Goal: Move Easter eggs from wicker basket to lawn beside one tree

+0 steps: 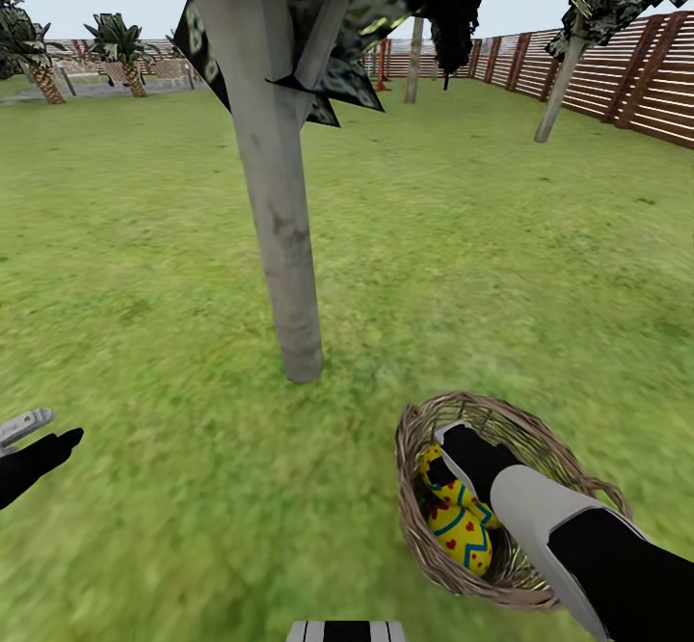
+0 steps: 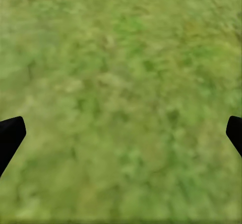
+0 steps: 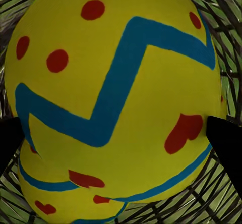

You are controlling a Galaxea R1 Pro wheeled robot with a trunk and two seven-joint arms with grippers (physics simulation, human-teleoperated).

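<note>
The right arm [image 1: 569, 536] reaches into the wicker basket [image 1: 424, 536], covering much of its inside and its near rim, so the number of Easter eggs [image 1: 461, 524] cannot be told. The right gripper's fingers are partly visible there. The wrist camera crops the top egg [image 3: 116, 82] at the edge. The tree [image 1: 280, 208] loses its crown past the frame. The left gripper [image 1: 34, 449] is cut off; the lawn [image 2: 121, 82] beneath is blurred.

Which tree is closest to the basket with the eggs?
The pale grey-trunked tree rising from the lawn just ahead-left of the wicker basket. The other trees stand far back by the fence.
</note>
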